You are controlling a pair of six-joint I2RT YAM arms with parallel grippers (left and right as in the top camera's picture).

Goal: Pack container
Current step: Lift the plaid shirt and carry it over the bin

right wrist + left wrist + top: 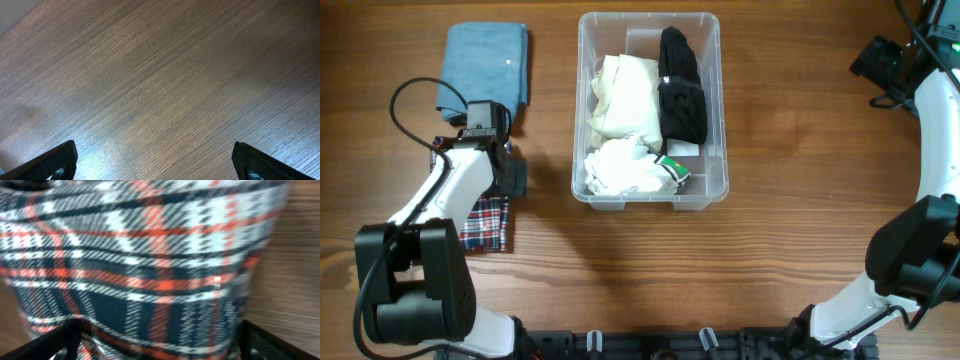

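Observation:
The clear plastic container (705, 192) stands at the table's middle and holds a cream cloth (625, 95), a black garment (682, 85), white cloths (620, 168) and a green-and-white item (673, 171). A folded plaid cloth (485, 222) lies at the left, partly under my left arm. My left gripper (492, 188) is open right over it; in the left wrist view the plaid cloth (145, 265) fills the frame between the spread fingers (157, 350). My right gripper (155, 165) is open and empty over bare wood at the far right (882, 62).
A folded blue towel (487, 65) lies at the back left, just beyond the left gripper. The wooden table (800, 240) surrounds the container.

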